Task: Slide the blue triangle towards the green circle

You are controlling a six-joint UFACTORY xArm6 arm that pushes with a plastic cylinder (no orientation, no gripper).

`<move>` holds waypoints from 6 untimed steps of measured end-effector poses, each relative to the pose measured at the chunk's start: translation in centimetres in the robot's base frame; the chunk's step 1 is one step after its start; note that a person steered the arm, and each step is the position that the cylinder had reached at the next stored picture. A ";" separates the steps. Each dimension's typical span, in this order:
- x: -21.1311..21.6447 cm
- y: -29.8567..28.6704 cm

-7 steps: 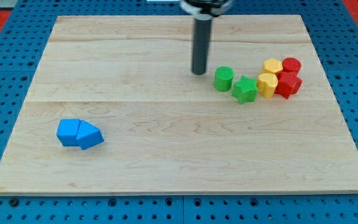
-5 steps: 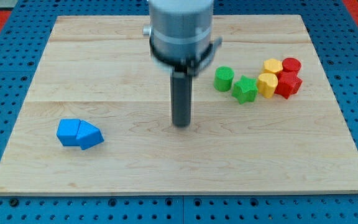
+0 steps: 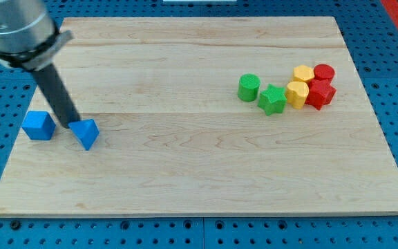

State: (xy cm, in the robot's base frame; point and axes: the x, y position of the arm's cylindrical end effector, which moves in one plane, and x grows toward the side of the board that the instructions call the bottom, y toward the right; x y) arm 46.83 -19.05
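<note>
The blue triangle sits just right of my tip, touching it, near the wooden surface's left edge. A blue cube lies just left. Bare wood stretches rightward to the distant green circle. There are no jaws.

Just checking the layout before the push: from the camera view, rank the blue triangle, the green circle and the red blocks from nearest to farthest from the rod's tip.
1. blue triangle, just right of my tip.
2. green circle, far to the view's right.
3. red blocks, farthest right.
</note>
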 end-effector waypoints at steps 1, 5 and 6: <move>3.2 0.7; 5.9 4.2; -1.1 1.9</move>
State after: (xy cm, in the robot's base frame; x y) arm 45.72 -17.14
